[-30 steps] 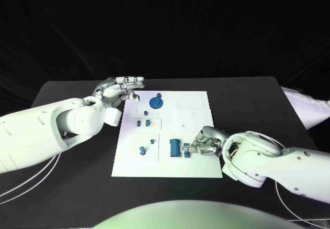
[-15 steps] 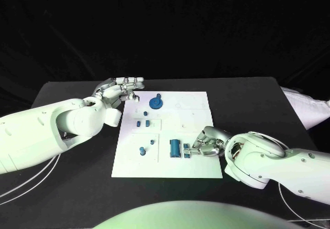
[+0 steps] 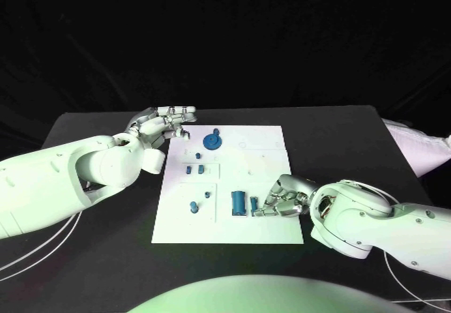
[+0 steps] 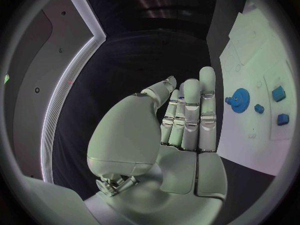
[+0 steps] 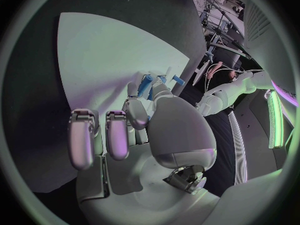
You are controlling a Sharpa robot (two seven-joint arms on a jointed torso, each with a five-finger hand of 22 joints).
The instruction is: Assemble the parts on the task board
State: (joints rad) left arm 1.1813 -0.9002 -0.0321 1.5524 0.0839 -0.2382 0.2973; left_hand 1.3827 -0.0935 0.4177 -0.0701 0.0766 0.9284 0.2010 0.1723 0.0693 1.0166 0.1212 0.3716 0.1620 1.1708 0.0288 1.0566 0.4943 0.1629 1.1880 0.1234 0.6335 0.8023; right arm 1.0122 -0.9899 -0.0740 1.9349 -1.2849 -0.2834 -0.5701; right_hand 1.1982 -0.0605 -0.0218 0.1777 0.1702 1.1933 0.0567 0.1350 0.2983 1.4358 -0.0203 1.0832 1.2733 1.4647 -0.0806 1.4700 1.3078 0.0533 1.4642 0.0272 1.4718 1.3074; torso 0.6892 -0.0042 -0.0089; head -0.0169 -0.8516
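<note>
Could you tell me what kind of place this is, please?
Probably a robotics lab or test bench. A white task board with small blue parts lies on a black table against a dark backdrop, and the right wrist view shows equipment stands and cables behind.

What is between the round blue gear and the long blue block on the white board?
In the head view, only bare white board lies between the round blue gear and the long blue block.
</note>
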